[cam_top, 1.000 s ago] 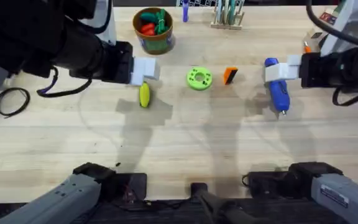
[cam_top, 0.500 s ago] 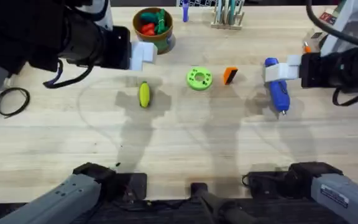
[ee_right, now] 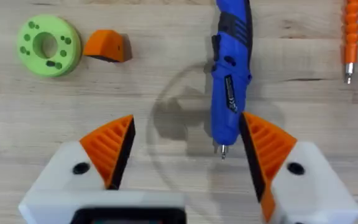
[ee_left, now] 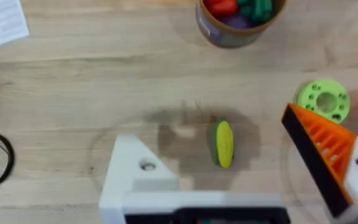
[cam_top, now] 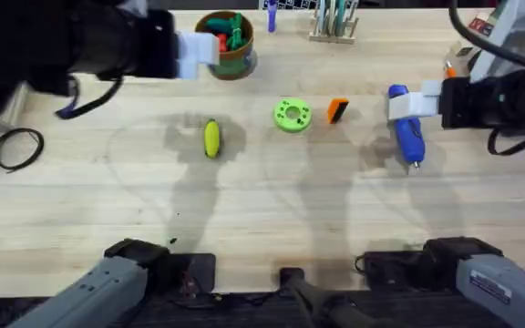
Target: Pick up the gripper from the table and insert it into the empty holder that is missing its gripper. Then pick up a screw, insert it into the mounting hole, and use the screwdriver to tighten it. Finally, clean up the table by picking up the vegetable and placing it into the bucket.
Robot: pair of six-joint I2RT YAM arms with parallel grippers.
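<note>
The gripper, a small orange wedge [cam_top: 337,110] [ee_right: 104,46], lies on the table beside a green disc [cam_top: 292,115]. My left gripper [cam_top: 197,50] [ee_left: 210,130] hangs open high above the yellow vegetable [cam_top: 211,138] [ee_left: 224,143]. One of its fingers is the bare white holder [ee_left: 135,171]; the other finger carries an orange pad [ee_left: 322,149]. The bucket [cam_top: 225,43] [ee_left: 238,22] stands at the back with red and green toys inside. My right gripper [cam_top: 408,102] [ee_right: 188,124] is open over the blue screwdriver [cam_top: 408,128] [ee_right: 232,74], which lies flat near its right pad.
A thin orange stick [ee_right: 351,37] lies beyond the screwdriver. A black cable loop [cam_top: 16,146] and a paper slip [ee_left: 4,22] sit at the left. A tool rack [cam_top: 334,23] stands at the back edge.
My left arm has risen and drawn back to the far left, towards the bucket, uncovering the vegetable, which stayed put. The right arm has not moved.
</note>
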